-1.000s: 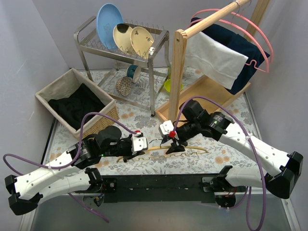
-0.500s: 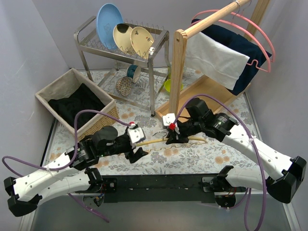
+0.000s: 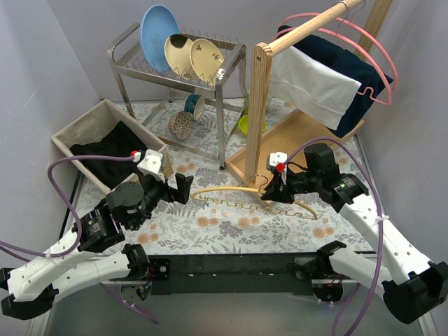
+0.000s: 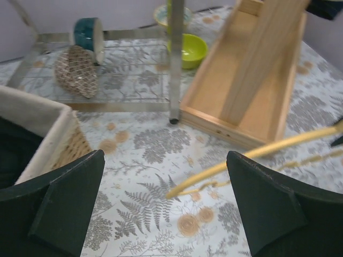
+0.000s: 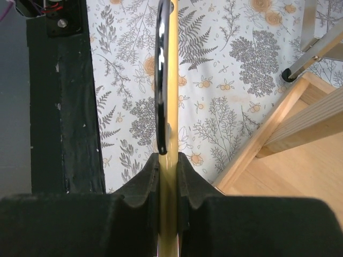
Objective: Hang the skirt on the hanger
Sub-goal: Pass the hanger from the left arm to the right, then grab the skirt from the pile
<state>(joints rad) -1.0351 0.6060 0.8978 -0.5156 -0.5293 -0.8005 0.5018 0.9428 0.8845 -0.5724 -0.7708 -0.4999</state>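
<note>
The right claw (image 3: 273, 193), in the middle right of the top view, is clenched on the pale wooden hanger with a dark metal hook (image 3: 227, 187), close to the hook, and the long bar reaches to the left across the flowered table (image 3: 231, 231). The left claw (image 3: 176, 185) stands wide apart and grasps nothing, just beside the near corner of the wicker basket with a cream lining (image 3: 77, 126). The black cloth (image 3: 112, 150) lying in this basket I take for the skirt, so the step in hand is, I think, the fetching of it, with the hanger ready. The next move calls for the left claw to rise over the basket wall and pinch the cloth at an edge. Behind the hanger are the leg of the metal dish rack (image 3: 222, 133) and the wooden base of the clothes rail (image 3: 294, 133). More open room lies at the lower middle of the frame.
</note>
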